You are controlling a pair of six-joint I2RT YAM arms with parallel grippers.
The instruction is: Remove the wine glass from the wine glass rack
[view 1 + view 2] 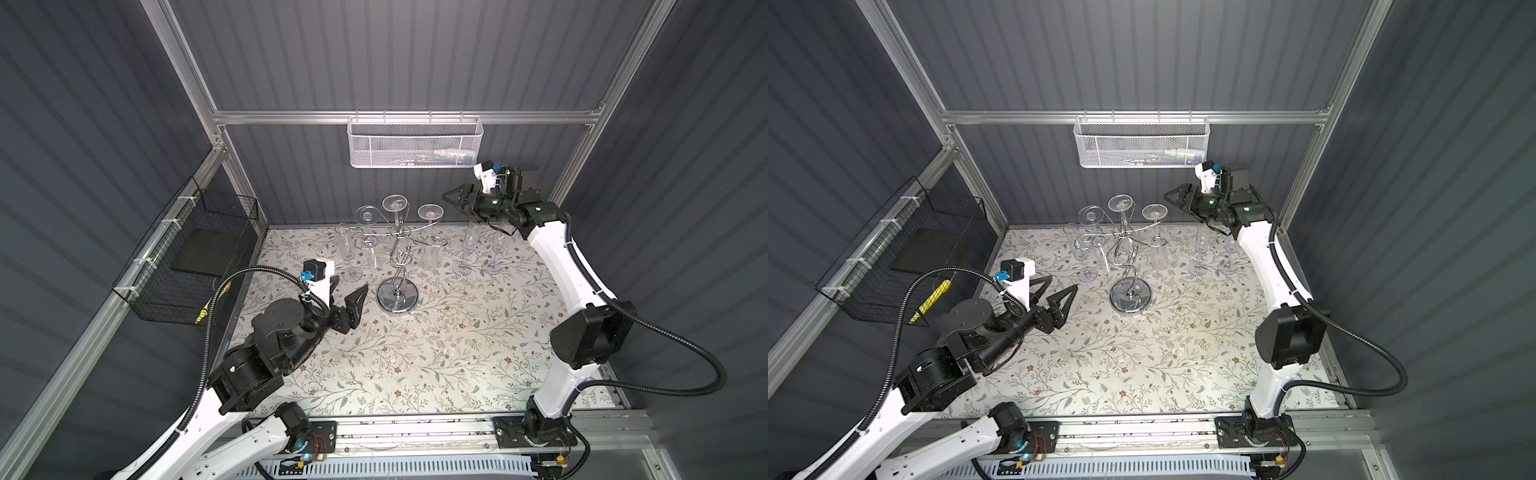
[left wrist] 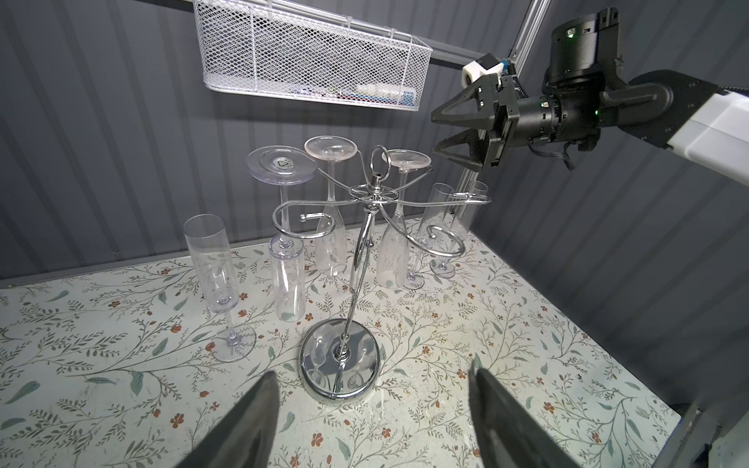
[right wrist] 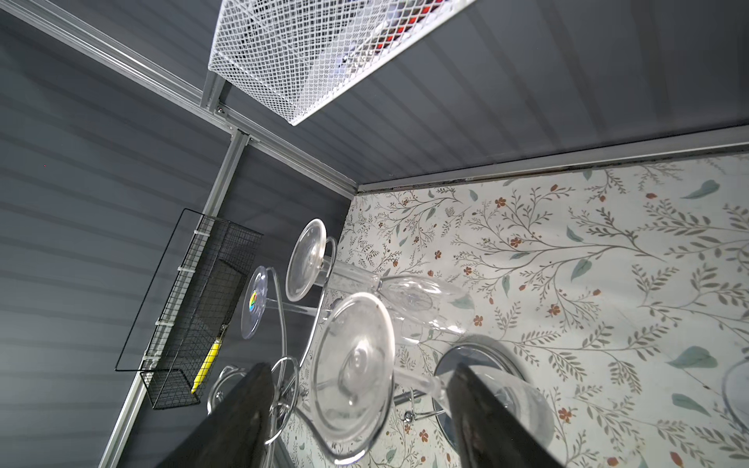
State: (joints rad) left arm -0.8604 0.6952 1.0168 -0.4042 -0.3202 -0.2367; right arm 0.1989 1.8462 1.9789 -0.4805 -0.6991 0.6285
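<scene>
The chrome wine glass rack (image 1: 397, 296) (image 2: 340, 358) stands at the back middle of the floral table. Three clear glasses hang upside down from its arms. The rightmost hanging wine glass (image 1: 429, 211) (image 1: 1154, 211) (image 2: 407, 158) has its round foot uppermost. My right gripper (image 1: 449, 198) (image 1: 1169, 198) (image 2: 433, 132) is open, level with that foot and just to its right, not touching it. In the right wrist view the foot (image 3: 352, 377) shows between the two fingers. My left gripper (image 1: 351, 284) (image 1: 1061, 286) (image 2: 373, 375) is open and empty, raised high to the left of the rack.
A flute (image 1: 345, 245) stands left of the rack and two more (image 1: 469, 245) (image 1: 496, 249) stand under my right arm. A white mesh basket (image 1: 415, 141) hangs on the back rail. A black wire basket (image 1: 187, 257) is on the left wall.
</scene>
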